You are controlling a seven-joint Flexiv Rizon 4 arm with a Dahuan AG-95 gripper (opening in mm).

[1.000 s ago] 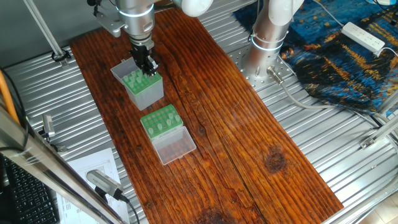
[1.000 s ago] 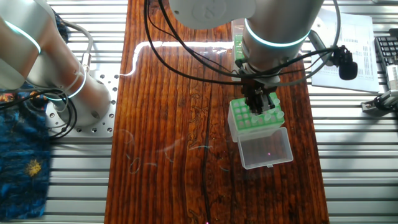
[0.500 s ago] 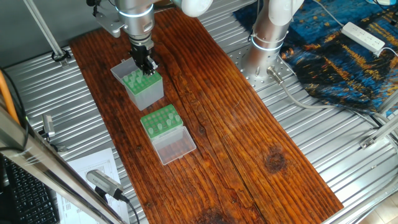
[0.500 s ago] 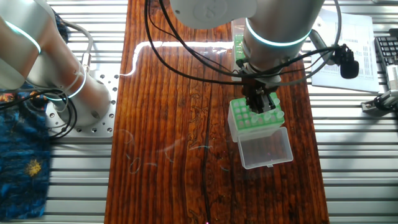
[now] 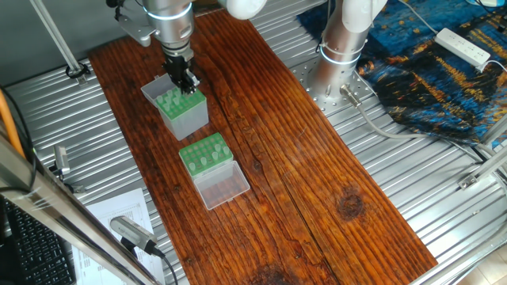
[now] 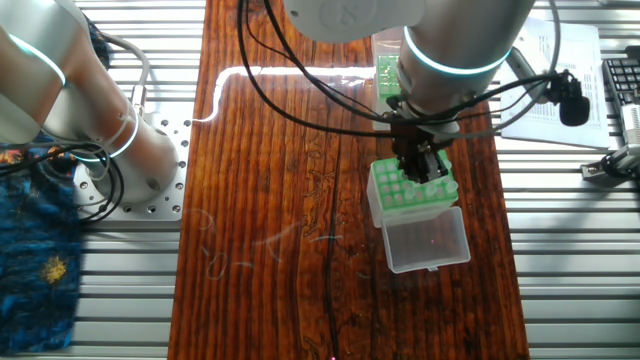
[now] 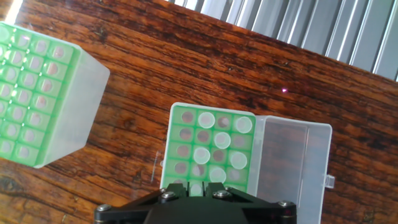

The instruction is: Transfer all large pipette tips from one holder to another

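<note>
A dark wooden worktop [image 5: 317, 174] lies on a ribbed metal table [image 5: 428, 198], with a blue patterned cloth [image 5: 444, 71] off to one side. The gripper [image 5: 184, 82] points straight down, and in both fixed views it hangs over the green top of the tall box [image 5: 187, 115]. Its black fingers look close together, but I cannot tell whether they are closed or whether they hold anything. The tall box stands near the long edge of the worktop farthest from the arm's base. Some of its holes are filled. Just beside it along that same edge, but apart from it, sits the low rack [image 5: 204, 150]. The rack's clear lid [image 5: 224, 187] is folded open flat on the side away from the tall box. In the hand view the tall box fills the middle. A scattered handful of tips [image 7: 222, 139] stand upright in its holes, long axis vertical, with their wide pale mouths facing up. The other holes are open and the lid holds nothing.
</note>
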